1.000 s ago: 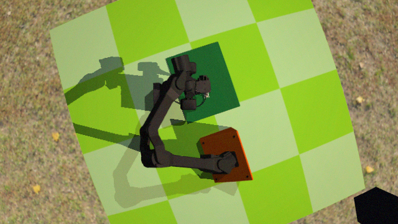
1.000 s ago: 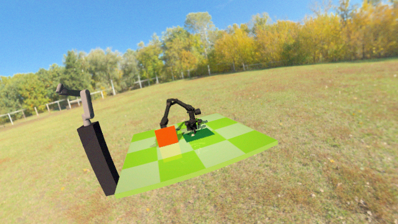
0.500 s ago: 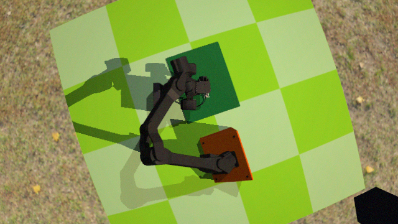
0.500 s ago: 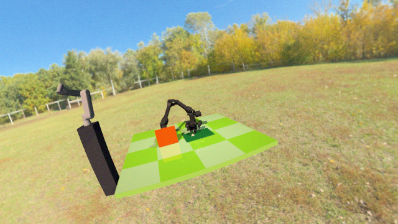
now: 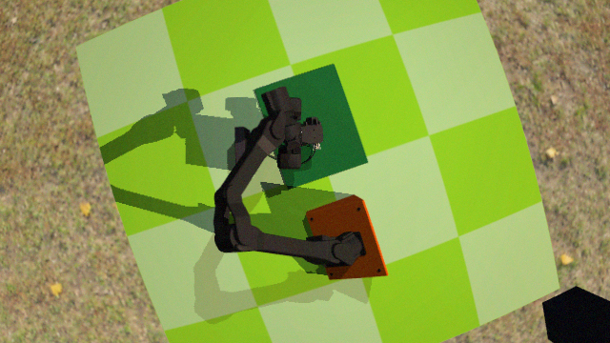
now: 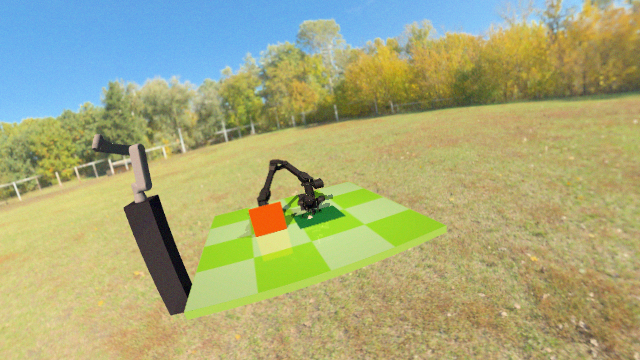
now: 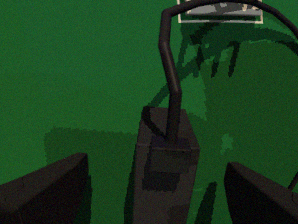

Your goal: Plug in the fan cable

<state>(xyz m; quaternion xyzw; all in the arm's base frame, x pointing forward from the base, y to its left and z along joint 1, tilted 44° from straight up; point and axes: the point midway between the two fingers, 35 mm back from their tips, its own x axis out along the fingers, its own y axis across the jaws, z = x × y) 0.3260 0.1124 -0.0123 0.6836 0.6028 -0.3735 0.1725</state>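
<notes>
The dark plug (image 7: pixel 162 205) stands out in the wrist view, low in the middle. Its black cable (image 7: pixel 170 70) rises from its far end and bends right at the top. My gripper (image 7: pixel 157 168) is part-way open, one finger on each side of the plug, with a gap on both sides. The four-pin header (image 7: pixel 220 9) (image 5: pixel 316 147) lies ahead of the plug, in a pale outline at the top edge of the wrist view, partly cut off. It is on the green board (image 5: pixel 334 95) (image 6: pixel 332 214) (image 7: pixel 60 60). The plug and fingertips are hard to make out in the top and exterior views.
The arm's base stands at an orange plate (image 5: pixel 340 210) (image 6: pixel 267 220) beside the board, on a green checkered table (image 5: pixel 477 181) (image 6: pixel 350 245). A black pedestal (image 6: pixel 157 255) (image 5: pixel 579 314) stands off the table's edge. The cable loops to the right over the board. Arm shadows darken the board.
</notes>
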